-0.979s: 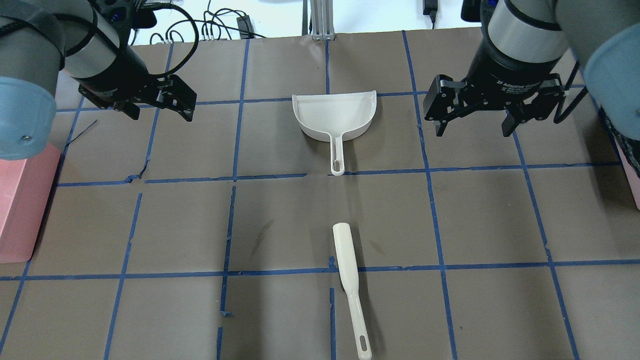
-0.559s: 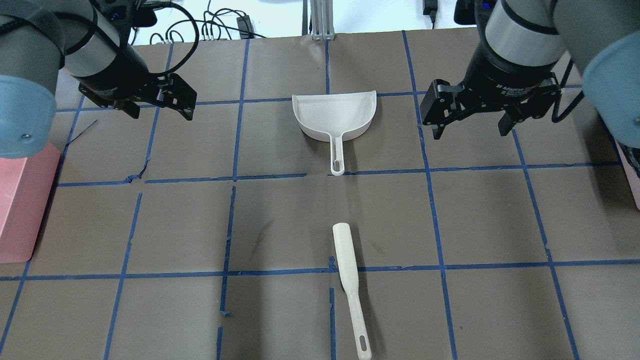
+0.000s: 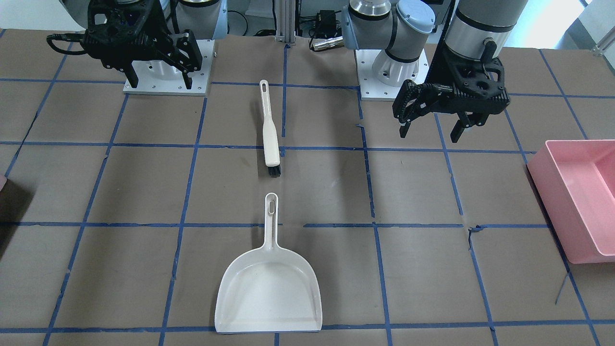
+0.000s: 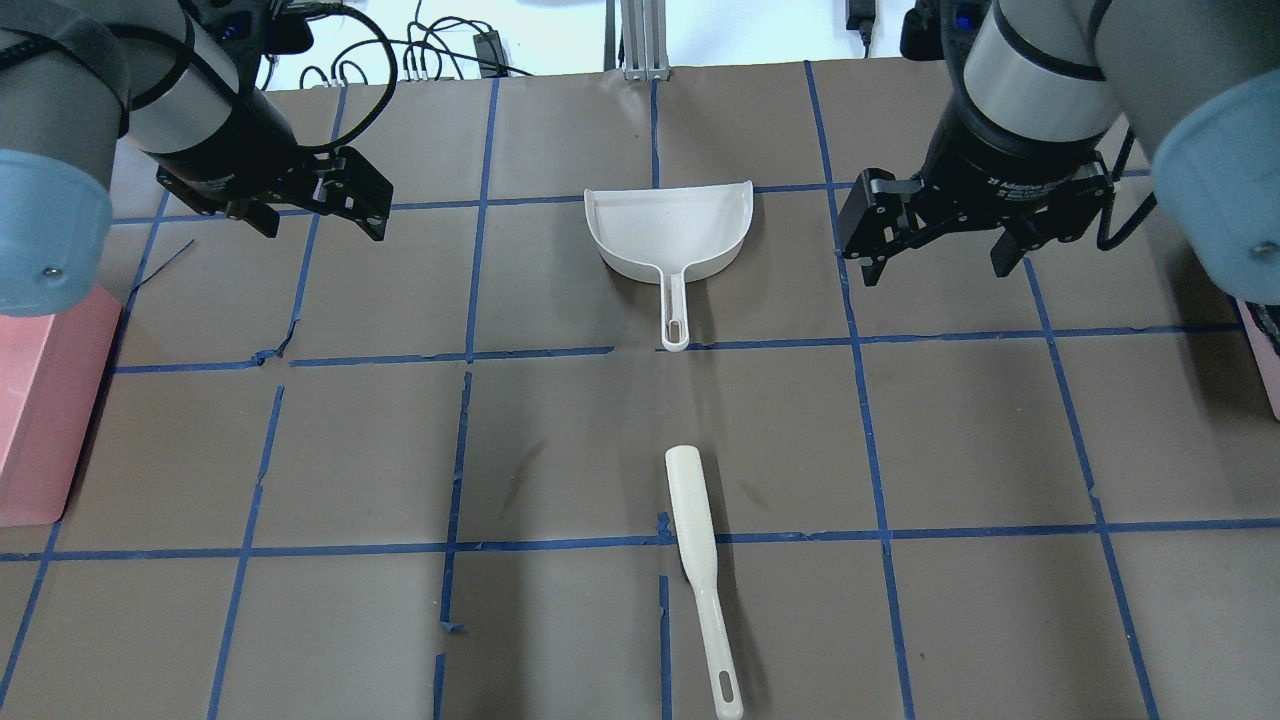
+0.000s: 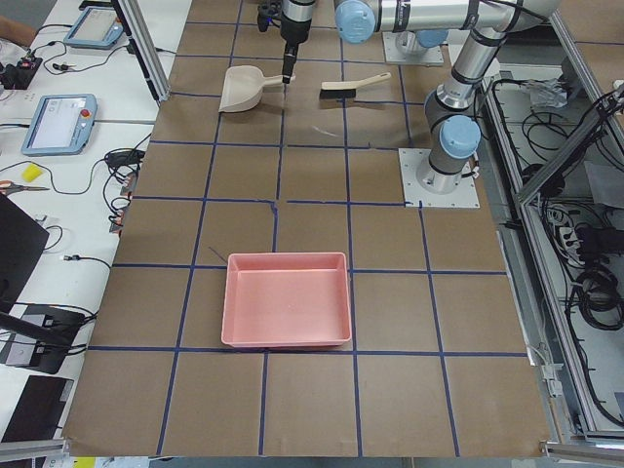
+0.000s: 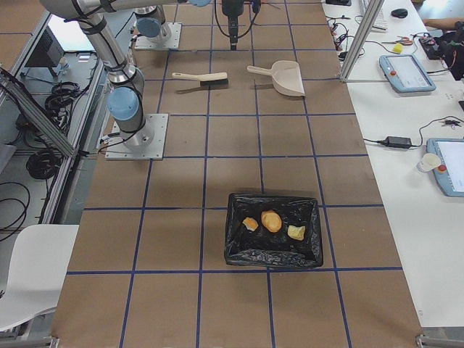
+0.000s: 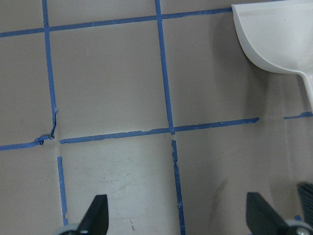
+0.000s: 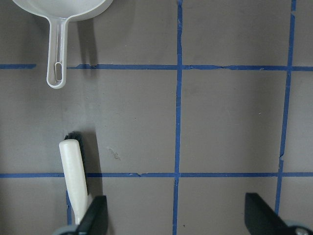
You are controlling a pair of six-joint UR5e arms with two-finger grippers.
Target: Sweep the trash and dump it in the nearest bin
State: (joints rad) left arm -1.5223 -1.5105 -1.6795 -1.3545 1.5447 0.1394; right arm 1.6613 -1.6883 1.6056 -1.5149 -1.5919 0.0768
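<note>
The trash (image 6: pixel 271 220), three small lumps, lies inside a black-lined bin (image 6: pixel 235 246) seen only in the exterior right view. A white dustpan (image 4: pixel 668 232) (image 3: pixel 268 293) lies flat at mid-table, handle pointing at a white brush (image 4: pixel 697 560) (image 3: pixel 269 129). My left gripper (image 4: pixel 322 225) (image 3: pixel 429 133) hangs open and empty above the table, left of the dustpan. My right gripper (image 4: pixel 936 270) (image 3: pixel 159 81) hangs open and empty on the dustpan's right. The wrist views show part of the dustpan (image 7: pixel 279 34) (image 8: pixel 63 10) and the brush head (image 8: pixel 73 166).
A pink bin (image 5: pixel 286 298) (image 3: pixel 576 192) stands at the table's end on my left side and holds nothing. Blue tape lines grid the brown table cover. Cables and controllers lie beyond the table's far edge.
My right gripper has barely moved in the overhead view. The left gripper, dustpan and brush have not moved.
</note>
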